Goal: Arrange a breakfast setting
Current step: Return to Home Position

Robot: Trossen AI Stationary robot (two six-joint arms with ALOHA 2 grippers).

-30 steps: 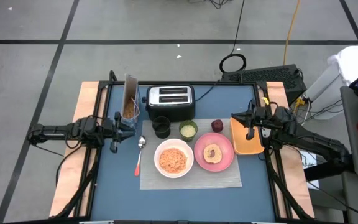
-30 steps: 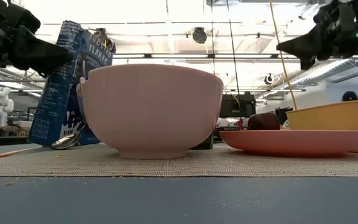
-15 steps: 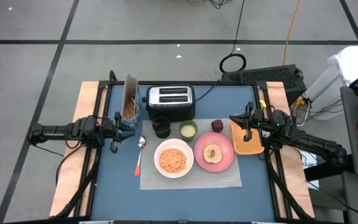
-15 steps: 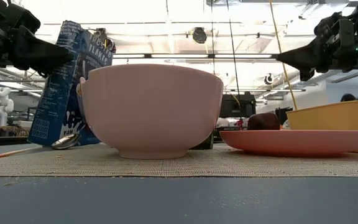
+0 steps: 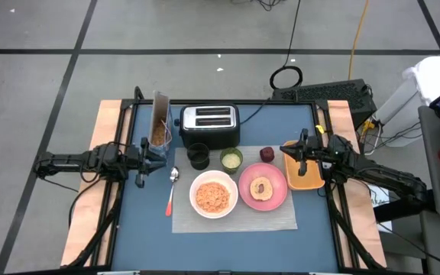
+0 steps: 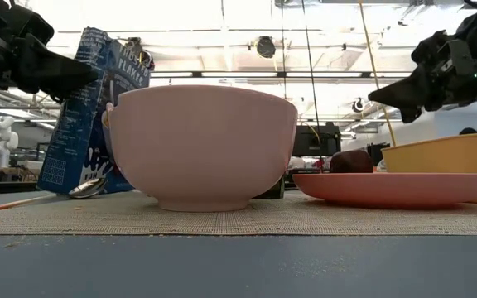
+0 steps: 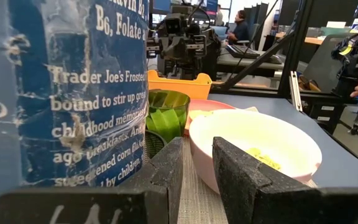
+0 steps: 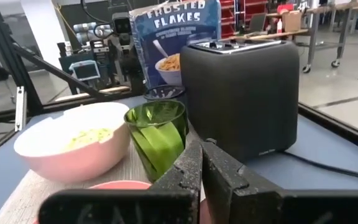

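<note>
On the grey mat (image 5: 234, 218) stand the white bowl (image 5: 213, 194) with cereal in it and the pink plate (image 5: 263, 187). The red-handled spoon (image 5: 171, 191) lies at the mat's left edge. At the mat's far edge are the black cup (image 5: 198, 156) and the green cup (image 5: 231, 159). The blue cereal box (image 5: 160, 121) stands upright at the far left. My left gripper (image 5: 153, 153) hangs level beside the box, slightly open, with nothing in it (image 7: 197, 146). My right gripper (image 5: 283, 147) hangs shut over the orange tray's far left corner, pointing at the green cup (image 8: 160, 137).
The black-and-silver toaster (image 5: 209, 126) stands at the far middle, its cord running off the table. The orange tray (image 5: 304, 169) lies right of the plate. A dark red fruit (image 5: 267, 153) sits between the green cup and the tray. The blue tabletop (image 5: 228, 248) lies bare in front of the mat.
My right gripper has come down a little over the tray's far left corner. It stays shut and holds nothing. The left arm and all the tableware have kept still.
</note>
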